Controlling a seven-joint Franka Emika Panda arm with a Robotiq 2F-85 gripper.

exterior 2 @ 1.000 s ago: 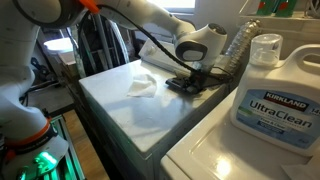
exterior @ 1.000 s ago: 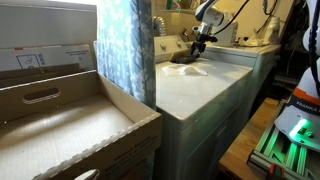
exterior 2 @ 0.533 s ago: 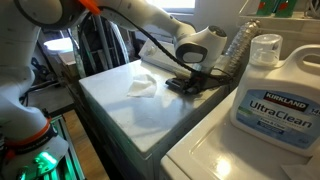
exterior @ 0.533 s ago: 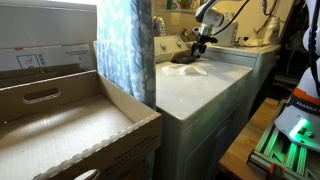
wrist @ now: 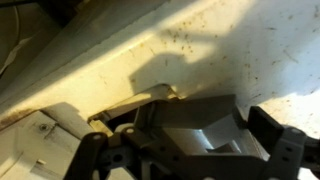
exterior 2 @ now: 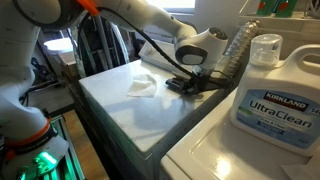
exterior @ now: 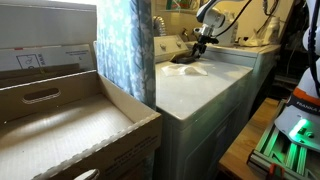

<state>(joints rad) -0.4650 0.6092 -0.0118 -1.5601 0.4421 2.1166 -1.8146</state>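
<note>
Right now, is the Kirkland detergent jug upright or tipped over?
Upright. The Kirkland UltraClean jug stands on its base on the white machine top. Its label reads level and its white cap sits on top.

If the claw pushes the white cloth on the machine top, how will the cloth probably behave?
The white cloth lies crumpled in soft folds, so it is probably floppy and would bunch up. It looks thin, so likely light. The machine top looks smooth, so it may slide easily.
</note>
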